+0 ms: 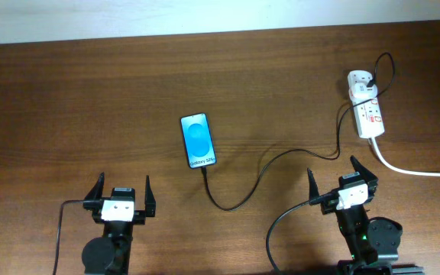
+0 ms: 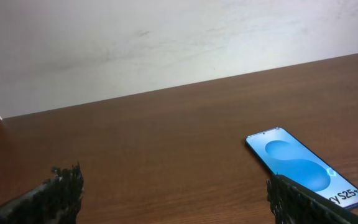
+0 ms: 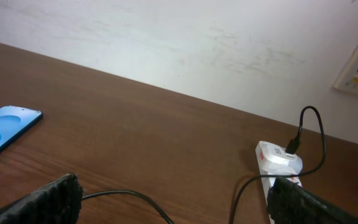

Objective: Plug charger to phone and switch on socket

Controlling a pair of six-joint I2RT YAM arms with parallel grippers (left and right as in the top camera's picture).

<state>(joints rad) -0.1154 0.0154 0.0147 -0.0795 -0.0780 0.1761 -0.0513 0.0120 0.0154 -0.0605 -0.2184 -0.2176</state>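
Dark brown wooden surface (image 1: 90, 92), pale wall (image 2: 166, 37) behind far edge. Phone (image 1: 198, 140) flat mid-surface, blue screen up, ahead and right of left jaws, apart from them. Charger (image 1: 250, 179) cable runs from phone's bottom edge, loops between arms, up to socket (image 1: 369, 114) at far right. Socket ahead of right jaws, not touching. Left jaws spread, empty. Right jaws spread, empty.

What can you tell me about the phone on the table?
The phone is a slim, black-edged smartphone lying flat, face up on the wooden table. Its lit blue screen shows dark text at the near end. The thin black charger cable reaches that end; whether it is plugged in cannot be told.
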